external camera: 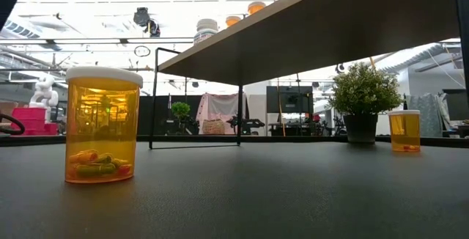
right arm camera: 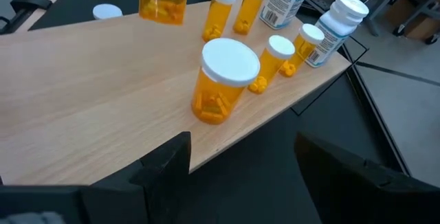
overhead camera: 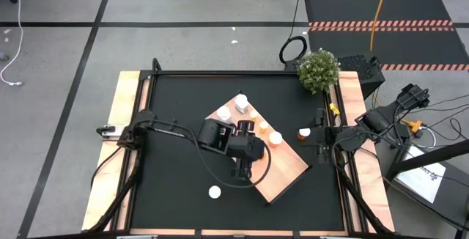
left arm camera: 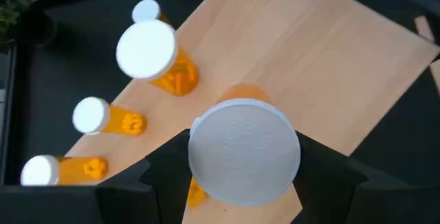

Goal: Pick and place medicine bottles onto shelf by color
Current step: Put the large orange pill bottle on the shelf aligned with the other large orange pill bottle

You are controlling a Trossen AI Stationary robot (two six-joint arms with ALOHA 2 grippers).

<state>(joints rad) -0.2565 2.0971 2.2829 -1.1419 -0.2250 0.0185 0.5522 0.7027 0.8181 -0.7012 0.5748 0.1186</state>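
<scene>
The left gripper [left arm camera: 240,176] hangs over the shelf [overhead camera: 282,169], fingers pinching a white-capped amber bottle [left arm camera: 242,152]; more bottles [overhead camera: 256,127] stand on the shelf's far part; one amber bottle [overhead camera: 304,133] and another [overhead camera: 214,192] sit on the table [overhead camera: 176,122]; the right gripper [right arm camera: 240,162], fingers spread, waits by the shelf edge.

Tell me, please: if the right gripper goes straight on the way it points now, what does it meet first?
Probably the shelf's near edge; over it, the right gripper, open and empty, would first meet the nearest orange bottle, though depth is unclear.
</scene>
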